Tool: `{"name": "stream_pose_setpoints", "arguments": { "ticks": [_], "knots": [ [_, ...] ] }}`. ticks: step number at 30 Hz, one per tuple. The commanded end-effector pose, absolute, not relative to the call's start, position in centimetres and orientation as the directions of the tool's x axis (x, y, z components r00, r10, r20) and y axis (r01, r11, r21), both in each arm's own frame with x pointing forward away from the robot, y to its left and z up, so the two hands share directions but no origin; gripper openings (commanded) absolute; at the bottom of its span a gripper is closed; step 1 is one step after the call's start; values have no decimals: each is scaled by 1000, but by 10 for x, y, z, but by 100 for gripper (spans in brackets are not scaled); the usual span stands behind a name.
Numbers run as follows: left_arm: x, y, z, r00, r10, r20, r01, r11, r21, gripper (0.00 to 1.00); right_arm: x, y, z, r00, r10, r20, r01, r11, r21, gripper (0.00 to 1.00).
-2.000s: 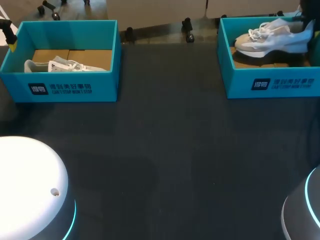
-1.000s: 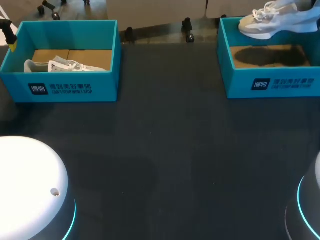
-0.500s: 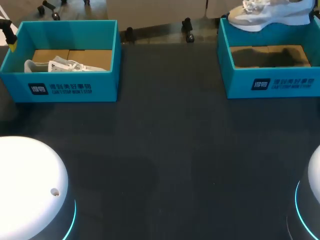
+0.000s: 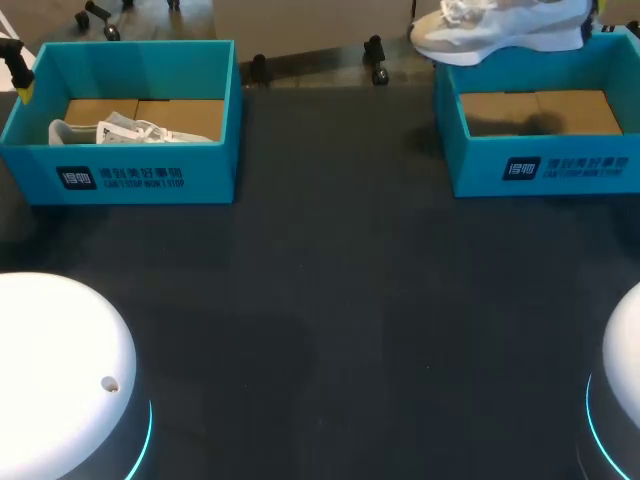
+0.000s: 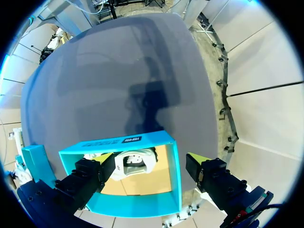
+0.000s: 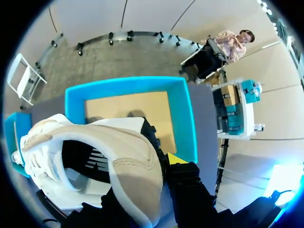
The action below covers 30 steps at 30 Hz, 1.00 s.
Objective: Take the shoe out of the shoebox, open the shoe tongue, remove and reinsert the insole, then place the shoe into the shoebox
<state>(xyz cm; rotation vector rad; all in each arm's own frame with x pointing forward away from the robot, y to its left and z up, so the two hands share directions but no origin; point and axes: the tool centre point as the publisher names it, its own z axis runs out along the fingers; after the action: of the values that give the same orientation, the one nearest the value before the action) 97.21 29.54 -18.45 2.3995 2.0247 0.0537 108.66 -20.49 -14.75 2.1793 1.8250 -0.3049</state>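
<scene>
A white shoe [image 4: 495, 28] hangs in the air over the far left corner of the right teal shoebox [image 4: 540, 165], whose cardboard floor is bare. My right gripper [image 6: 164, 161] is shut on the heel rim of that shoe [image 6: 95, 156], with the box [image 6: 130, 85] below it. The left teal shoebox [image 4: 125, 175] holds another white shoe [image 4: 130, 131]. High above that box [image 5: 118, 142] and its shoe [image 5: 135, 164], my left gripper [image 5: 151, 161] stands wide open and holds nothing. One of its fingertips [image 4: 22, 90] shows at the left edge of the head view.
The dark table [image 4: 330, 300] stretches between and in front of the two boxes. The rounded white bases of my arms [image 4: 60, 380] sit at the near corners.
My right gripper has lifted the shoe out of the right box and carried it leftward, over the box's far left corner. The left arm has stayed where it was.
</scene>
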Motion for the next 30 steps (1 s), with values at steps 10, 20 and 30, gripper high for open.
{"name": "stream_pose_setpoints", "arguments": {
  "ticks": [10, 20, 30],
  "knots": [
    [971, 295, -184, 169, 985, 28, 985, -169, 26, 100, 1044, -176, -140, 215, 922, -322, 974, -181, 133, 0],
    [971, 295, -184, 169, 985, 28, 985, -169, 26, 100, 1044, -176, -140, 215, 922, -322, 974, -181, 133, 0],
    [971, 295, -184, 169, 985, 28, 985, -169, 26, 100, 984, -127, -121, 201, 897, -393, 978, -159, 137, 0]
  ]
}}
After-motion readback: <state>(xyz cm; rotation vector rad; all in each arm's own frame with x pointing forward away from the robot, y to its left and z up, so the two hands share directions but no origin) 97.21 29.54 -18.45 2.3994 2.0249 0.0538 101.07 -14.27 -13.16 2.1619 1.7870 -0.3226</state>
